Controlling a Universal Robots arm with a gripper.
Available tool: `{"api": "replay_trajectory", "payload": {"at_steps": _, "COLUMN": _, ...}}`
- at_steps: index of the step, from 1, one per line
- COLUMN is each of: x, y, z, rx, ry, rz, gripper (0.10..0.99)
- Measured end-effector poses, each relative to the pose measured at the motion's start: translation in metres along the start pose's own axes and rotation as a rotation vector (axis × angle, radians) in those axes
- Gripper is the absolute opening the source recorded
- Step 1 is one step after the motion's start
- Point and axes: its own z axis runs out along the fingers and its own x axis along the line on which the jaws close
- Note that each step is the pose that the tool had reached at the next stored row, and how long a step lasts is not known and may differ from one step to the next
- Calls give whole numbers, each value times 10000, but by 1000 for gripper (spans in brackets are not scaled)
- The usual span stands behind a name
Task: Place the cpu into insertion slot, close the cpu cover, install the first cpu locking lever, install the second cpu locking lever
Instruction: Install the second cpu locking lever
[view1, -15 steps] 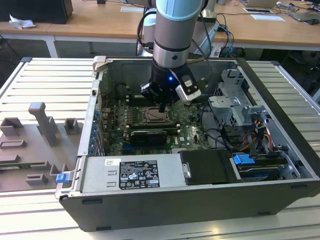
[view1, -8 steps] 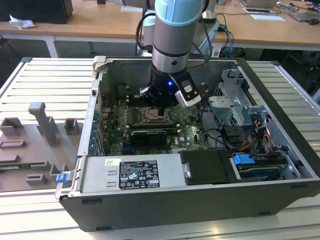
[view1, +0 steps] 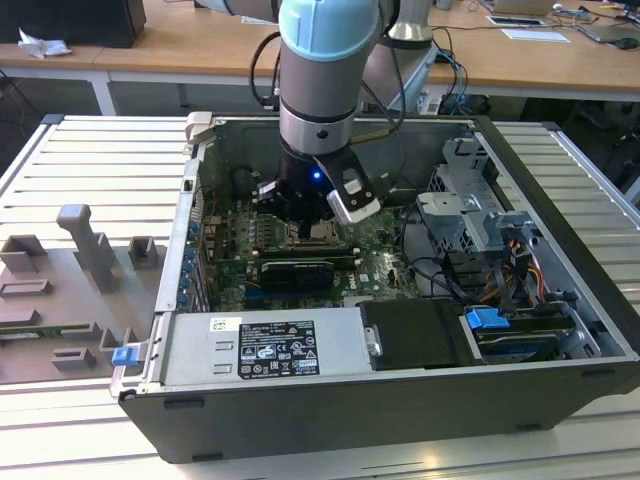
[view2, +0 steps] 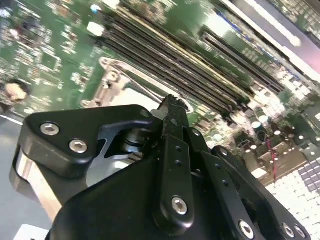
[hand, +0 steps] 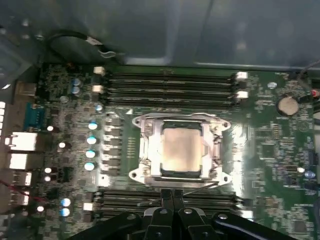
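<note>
In the first wrist view the pale square cpu (hand: 181, 149) lies flat in the insertion slot (hand: 162, 172) on the green board. The silver cpu cover (hand: 150, 150) lies down around it like a frame. A thin wire lever (hand: 202, 187) runs slanted along the socket's edge nearest my fingers. My gripper (hand: 173, 199) hovers just off that edge, black fingers pressed together and holding nothing. In the second wrist view the gripper (view2: 172, 104) has its tip beside the socket's metal rim (view2: 117, 82). In the exterior view the gripper (view1: 303, 224) reaches down into the open computer case over the insertion slot (view1: 322, 233).
Long black memory slots (hand: 170, 84) flank the socket on two sides. A long black card (view1: 295, 272) lies close by. The case walls (view1: 200, 200), power supply (view1: 265, 345), drive cage (view1: 470, 200) and loose cables (view1: 440, 270) hem in the arm. A grey fixture tray (view1: 70, 270) lies outside.
</note>
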Motion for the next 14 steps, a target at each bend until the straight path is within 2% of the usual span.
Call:
{"api": "replay_trajectory", "payload": {"at_steps": 3, "x": 101, "y": -14, "z": 112, "rx": 0, "ry": 1, "rz": -7, "gripper": 106}}
{"api": "replay_trajectory", "payload": {"at_steps": 7, "x": 107, "y": -25, "z": 190, "rx": -10, "ry": 5, "rz": -32, "gripper": 106}}
{"api": "replay_trajectory", "payload": {"at_steps": 11, "x": 114, "y": -31, "z": 213, "rx": -155, "ry": -2, "rz": -68, "gripper": 106}}
{"api": "replay_trajectory", "payload": {"at_steps": 14, "x": 124, "y": -35, "z": 235, "rx": -215, "ry": -11, "rz": -109, "gripper": 106}}
